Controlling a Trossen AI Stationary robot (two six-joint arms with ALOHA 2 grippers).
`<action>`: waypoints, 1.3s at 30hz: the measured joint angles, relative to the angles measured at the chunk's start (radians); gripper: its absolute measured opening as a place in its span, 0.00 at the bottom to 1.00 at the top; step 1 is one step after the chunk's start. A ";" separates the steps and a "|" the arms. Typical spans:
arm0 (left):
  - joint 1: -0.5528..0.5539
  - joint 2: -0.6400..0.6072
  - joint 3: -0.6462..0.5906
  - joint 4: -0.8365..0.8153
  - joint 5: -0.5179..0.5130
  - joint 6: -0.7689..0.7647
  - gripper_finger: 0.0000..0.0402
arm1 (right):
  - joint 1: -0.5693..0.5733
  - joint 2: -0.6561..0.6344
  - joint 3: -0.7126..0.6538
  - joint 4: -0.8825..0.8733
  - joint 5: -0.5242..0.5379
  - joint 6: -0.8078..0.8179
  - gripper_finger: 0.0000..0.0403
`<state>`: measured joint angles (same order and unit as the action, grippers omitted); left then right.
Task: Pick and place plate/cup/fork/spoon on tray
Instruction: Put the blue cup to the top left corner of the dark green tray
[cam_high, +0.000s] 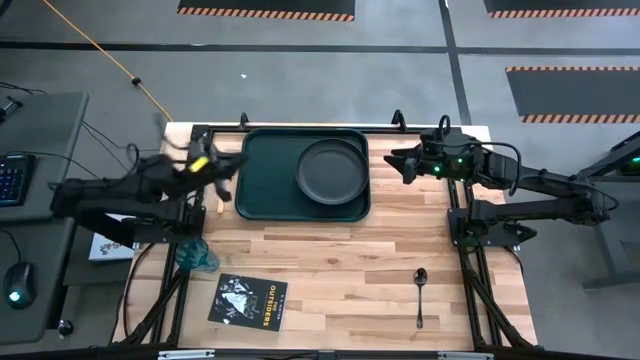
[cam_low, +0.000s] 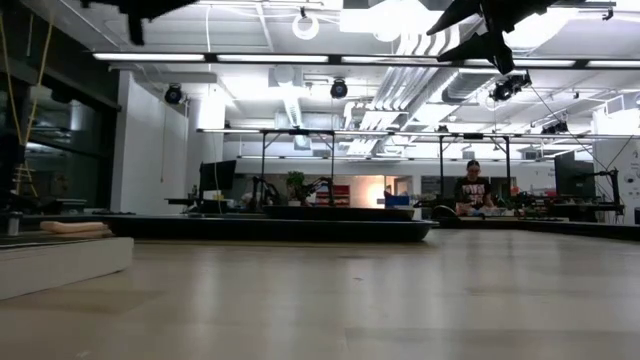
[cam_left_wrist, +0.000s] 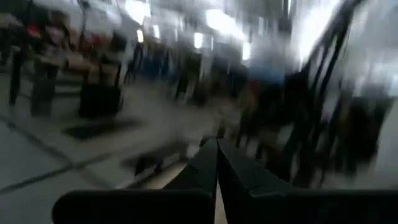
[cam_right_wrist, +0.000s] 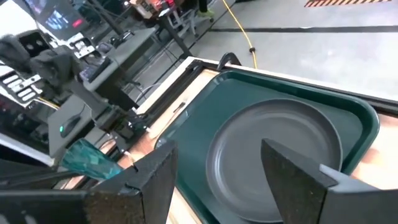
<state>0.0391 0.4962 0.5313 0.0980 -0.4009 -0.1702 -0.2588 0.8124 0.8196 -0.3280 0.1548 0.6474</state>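
Tray: the dark green tray (cam_high: 270, 175) lies at the far middle of the wooden worktop (cam_high: 350, 260), its long side running left to right.
Plate: the dark round plate (cam_high: 332, 170) sits inside the tray, in its right half, flat on the floor of the tray; the right wrist view shows it there too (cam_right_wrist: 273, 155).
Cup: the teal cup (cam_high: 197, 257) is on its side at the left edge of the worktop, well apart from the tray, under the left arm.
Fork: the fork (cam_high: 217, 202) with its tan handle lies on the worktop just beside the tray's left edge, partly hidden by the left arm.
Spoon: the dark spoon (cam_high: 420, 295) lies near the right front of the worktop, bowl toward the tray, well apart from it.
Left end effector: (cam_high: 232, 165) it is beside the tray's left edge, above the fork; its fingers meet with nothing between them.
Right end effector: (cam_high: 398, 162) it hangs just right of the tray, pointing at the plate, fingers partly open and empty.
Booklet: a black booklet (cam_high: 248, 300) with white print lies near the front left of the worktop.
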 joint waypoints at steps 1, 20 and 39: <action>-0.001 0.042 0.051 -0.080 0.032 0.014 0.01 | 0.000 0.000 0.000 -0.001 -0.006 -0.004 0.55; -0.043 0.303 0.463 -0.954 0.411 -0.120 0.23 | 0.000 0.000 0.000 -0.034 0.002 -0.021 0.55; -0.472 0.439 0.492 -1.459 0.547 -0.089 0.53 | 0.000 0.000 0.000 -0.082 0.082 -0.028 0.55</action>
<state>-0.4332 0.9352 1.0237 -1.3608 0.1459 -0.2587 -0.2588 0.8120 0.8196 -0.4104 0.2363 0.6197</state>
